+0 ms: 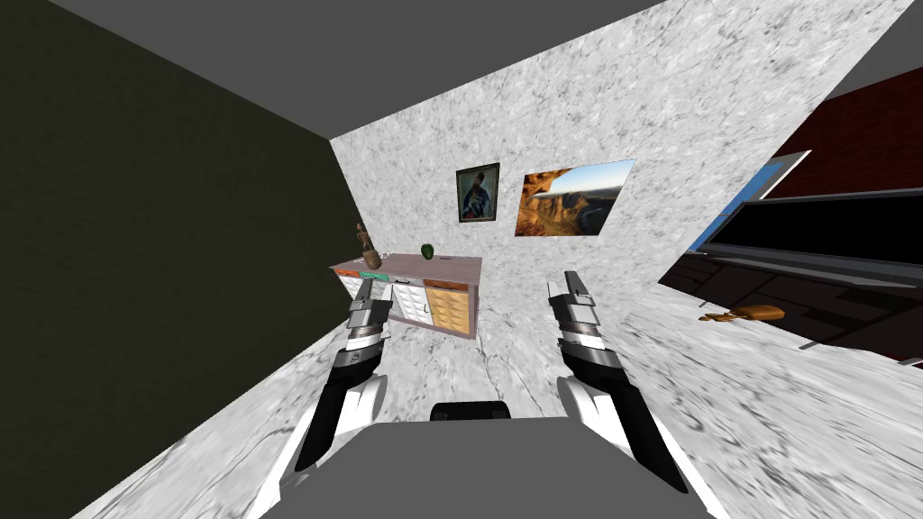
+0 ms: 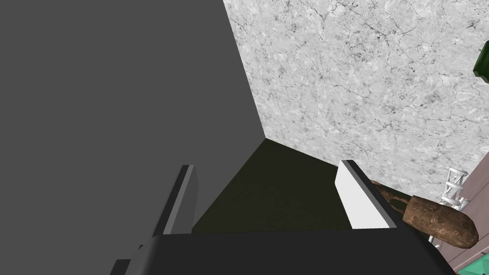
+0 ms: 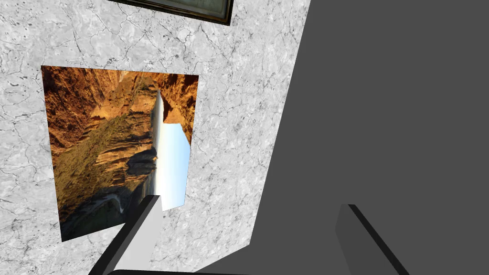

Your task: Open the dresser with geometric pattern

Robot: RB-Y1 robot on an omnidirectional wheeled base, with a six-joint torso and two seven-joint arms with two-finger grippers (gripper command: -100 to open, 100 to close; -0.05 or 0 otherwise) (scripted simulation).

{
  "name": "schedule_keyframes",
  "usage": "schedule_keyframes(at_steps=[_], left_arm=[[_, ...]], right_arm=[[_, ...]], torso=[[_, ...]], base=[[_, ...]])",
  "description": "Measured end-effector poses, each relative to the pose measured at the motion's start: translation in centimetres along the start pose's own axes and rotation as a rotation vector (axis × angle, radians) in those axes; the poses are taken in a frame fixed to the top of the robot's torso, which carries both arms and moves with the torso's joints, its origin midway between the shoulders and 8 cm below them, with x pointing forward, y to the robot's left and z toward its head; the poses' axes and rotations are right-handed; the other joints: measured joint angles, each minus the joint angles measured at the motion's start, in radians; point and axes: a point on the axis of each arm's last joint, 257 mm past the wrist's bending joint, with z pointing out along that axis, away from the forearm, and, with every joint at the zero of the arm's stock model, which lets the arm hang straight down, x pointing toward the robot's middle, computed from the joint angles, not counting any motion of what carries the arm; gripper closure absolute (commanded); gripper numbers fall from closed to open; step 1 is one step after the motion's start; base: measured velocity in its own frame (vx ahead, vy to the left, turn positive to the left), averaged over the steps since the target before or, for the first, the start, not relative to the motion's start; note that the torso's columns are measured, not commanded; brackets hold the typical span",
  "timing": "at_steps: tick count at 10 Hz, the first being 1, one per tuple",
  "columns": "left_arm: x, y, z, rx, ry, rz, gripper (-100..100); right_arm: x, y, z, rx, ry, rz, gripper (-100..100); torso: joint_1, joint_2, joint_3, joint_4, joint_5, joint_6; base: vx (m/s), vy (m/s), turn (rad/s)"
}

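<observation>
Left gripper point(image 1: 367, 290) point(image 2: 267, 164): raised before the dresser's left end, fingers spread about a third of its wrist view apart, nothing between them. It is aimed over that end at the corner of the room. Right gripper point(image 1: 574, 281) point(image 3: 249, 201): raised level with the left, to the right of the dresser, equally wide, holding nothing.

Dresser point(image 1: 448, 306): one, standing against the marbled back wall beside the dark side wall. Its long axis runs along the back wall, and its front of coloured patterned panels faces the robot.

On its surface stand three things: one brown statue point(image 1: 365, 248) point(image 2: 439, 222) at the left end, one small white wire object point(image 2: 453, 188) beside it, and one green object point(image 1: 427, 250) near the middle.

Above hang two pictures, one framed portrait point(image 1: 478, 192) and one landscape point(image 1: 572, 198).
</observation>
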Motion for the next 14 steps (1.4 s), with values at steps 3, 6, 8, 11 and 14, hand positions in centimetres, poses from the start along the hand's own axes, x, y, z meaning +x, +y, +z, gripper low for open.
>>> schedule_keyframes(at_steps=[3, 6, 8, 11, 14], left_arm=[[0.0, 0.0, 0.0, 0.0, 0.0, 0.0, 0], [0.0, 0.0, 0.0, 0.0, 0.0, 0.0, 0], [0.0, 0.0, 0.0, 0.0, 0.0, 0.0, 0], [0.2, 0.2, -0.1, -0.003, 0.016, 0.007, -100], [0.9, 1.3, -0.5, -0.009, 0.07, 0.035, -100]], right_arm=[[0.0, 0.0, 0.0, 0.0, 0.0, 0.0, 0], [0.0, 0.0, 0.0, 0.0, 0.0, 0.0, 0], [0.0, 0.0, 0.0, 0.0, 0.0, 0.0, 0], [0.0, 0.0, 0.0, 0.0, 0.0, 0.0, 0], [0.0, 0.0, 0.0, 0.0, 0.0, 0.0, 0]], torso=[[0.0, 0.175, -0.351, 0.176, 0.0, 0.0], [0.0, 0.396, -0.792, 0.396, 0.0, 0.0], [0.0, 0.544, -1.087, 0.544, 0.0, 0.0], [0.0, 0.724, -1.451, 0.724, 0.0, 0.0], [0.0, 0.735, -1.478, 0.737, 0.0, 0.0]], base=[[0.0, 0.0, 0.0], [0.0, 0.0, 0.0], [0.0, 0.0, 0.0], [0.018, 0.0, -0.013], [0.08, 0.004, -0.037]])
